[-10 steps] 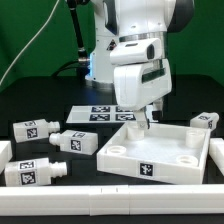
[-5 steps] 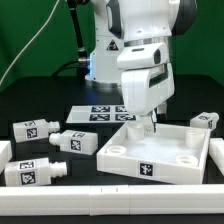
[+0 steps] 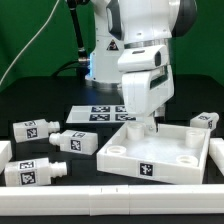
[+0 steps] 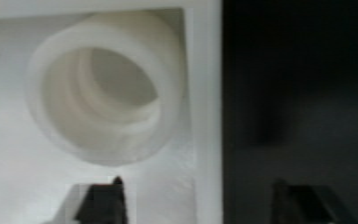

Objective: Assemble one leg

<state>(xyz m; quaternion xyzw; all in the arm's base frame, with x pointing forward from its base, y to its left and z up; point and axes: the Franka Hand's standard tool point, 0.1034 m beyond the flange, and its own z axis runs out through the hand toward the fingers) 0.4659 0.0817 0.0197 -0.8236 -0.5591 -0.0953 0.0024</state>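
Three white legs with tags lie at the exterior view's left: one (image 3: 33, 127), one (image 3: 75, 141) and one (image 3: 35, 171). Another leg (image 3: 203, 119) lies at the right, behind the tray. The large white tray (image 3: 170, 167) with corner holes sits in the middle. My gripper (image 3: 150, 125) hangs low over the tray's far corner. In the wrist view the gripper (image 4: 197, 200) is open and holds nothing. One fingertip (image 4: 101, 200) is over the tray floor near a corner hole (image 4: 105, 95). The other is over the black table, so the tray's wall (image 4: 202, 100) lies between them.
The marker board (image 3: 92, 112) lies behind the tray, at the robot's base. A white rail (image 3: 110, 190) runs along the front edge, with white blocks at the left (image 3: 5, 150) and right (image 3: 217, 150) edges.
The gripper has shifted a little toward the exterior view's right and come down slightly over the tray's far corner. The legs and tray have not moved.
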